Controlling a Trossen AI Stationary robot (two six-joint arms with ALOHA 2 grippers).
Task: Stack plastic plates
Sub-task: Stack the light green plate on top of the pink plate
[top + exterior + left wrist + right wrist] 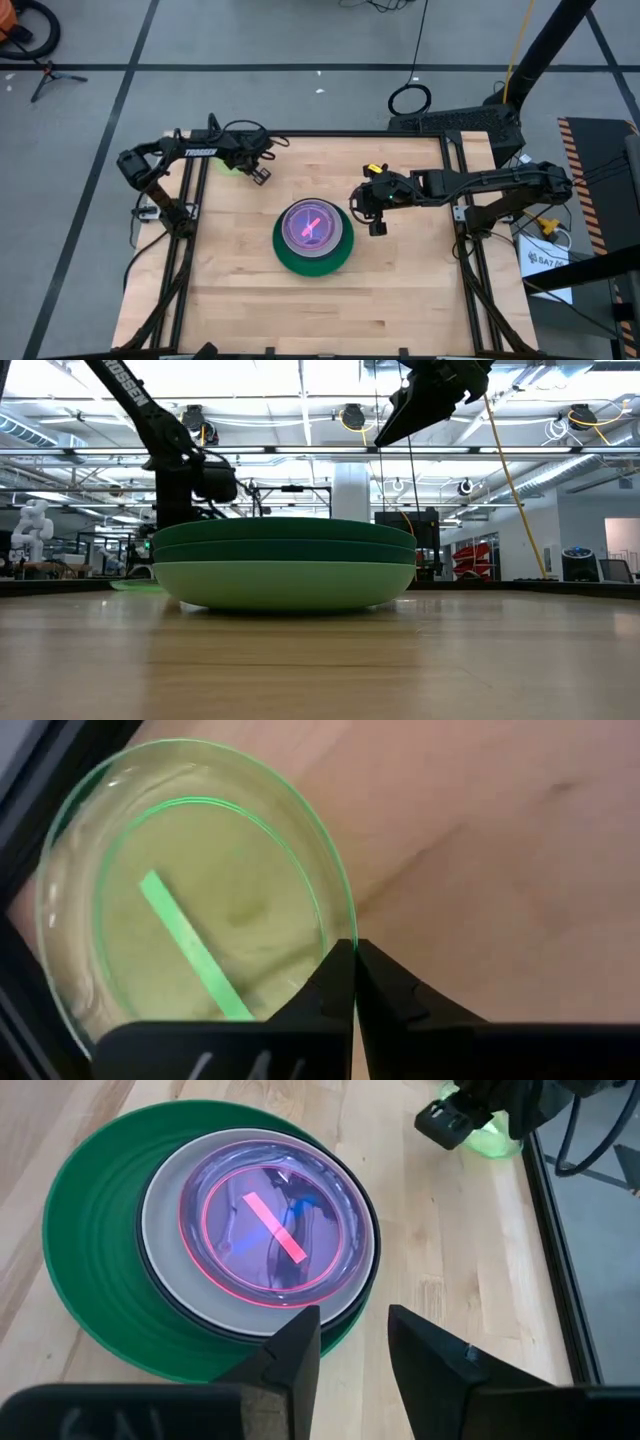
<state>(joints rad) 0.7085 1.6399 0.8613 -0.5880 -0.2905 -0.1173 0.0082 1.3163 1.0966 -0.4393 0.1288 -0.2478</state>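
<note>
Fingertips [352, 982] of the left gripper [259, 172] pressed together on the rim of the lime plate [195, 895], pinching its edge; plate small, translucent, a green stripe across its floor, lying on the wooden table [240, 290] close to the black frame rail at the far left corner. Left arm reaching in from the left edge over that corner. Fingers [300, 1350] of the right gripper [374, 212] standing apart with nothing between them, hovering above the table just beside the stack [314, 237], on its right. Stack near the table's middle: large green plates at the bottom, mint lowest in the low view with two darker green above, then medium plates showing dark and pale grey rims, then a translucent small plate [277, 1223] on top glowing bluish with a red ring and red stripe. Lime plate well apart from the stack.
</note>
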